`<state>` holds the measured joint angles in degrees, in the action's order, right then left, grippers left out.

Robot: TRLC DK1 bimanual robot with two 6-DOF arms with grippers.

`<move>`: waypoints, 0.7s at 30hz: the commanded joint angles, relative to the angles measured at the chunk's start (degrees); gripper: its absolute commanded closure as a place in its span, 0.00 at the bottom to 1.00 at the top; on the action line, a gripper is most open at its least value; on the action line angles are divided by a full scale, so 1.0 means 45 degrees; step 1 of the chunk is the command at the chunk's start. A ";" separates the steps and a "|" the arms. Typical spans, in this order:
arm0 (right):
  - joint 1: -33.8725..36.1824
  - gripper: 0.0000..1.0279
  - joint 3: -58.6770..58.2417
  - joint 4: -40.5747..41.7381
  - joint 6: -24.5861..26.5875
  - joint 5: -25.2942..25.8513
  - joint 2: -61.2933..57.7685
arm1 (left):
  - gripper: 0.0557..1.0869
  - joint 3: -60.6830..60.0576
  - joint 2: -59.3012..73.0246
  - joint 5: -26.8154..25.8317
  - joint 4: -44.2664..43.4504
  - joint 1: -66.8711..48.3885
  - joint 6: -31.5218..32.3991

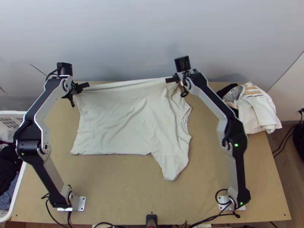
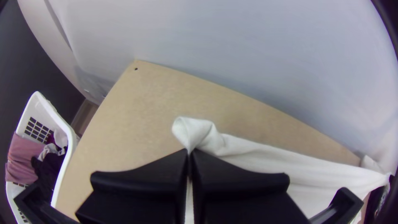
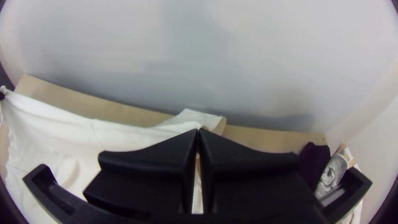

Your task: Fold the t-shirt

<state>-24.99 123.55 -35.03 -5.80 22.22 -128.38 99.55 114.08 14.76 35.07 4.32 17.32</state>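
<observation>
While the cream t-shirt (image 1: 121,125) lies mostly spread toward eleven o'clock on the wooden surface (image 1: 114,190), the left hand (image 1: 83,86) pinches its raised edge at ten o'clock and the right hand (image 1: 170,79) pinches it at one; bunched clothes (image 1: 260,110) rest at the surface's two o'clock.

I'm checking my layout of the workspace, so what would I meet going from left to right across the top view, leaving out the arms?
White laundry basket → t-shirt → heap of clothes.
</observation>
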 commanded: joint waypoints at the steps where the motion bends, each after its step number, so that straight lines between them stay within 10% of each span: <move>1: -0.0227 0.97 -0.2611 -0.2099 -0.0957 -0.1597 0.2317 | 0.96 -0.0969 -0.0840 -0.0371 0.0176 -0.0041 -0.0138; 21: -0.1262 0.97 -0.9349 -0.2529 -0.1757 -0.4312 0.6770 | 0.96 -0.6360 -0.4922 -0.1660 -0.0332 -0.0315 -0.1056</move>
<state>-29.17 89.32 -45.58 -13.08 5.96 -101.97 80.60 97.60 8.73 35.38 3.46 13.19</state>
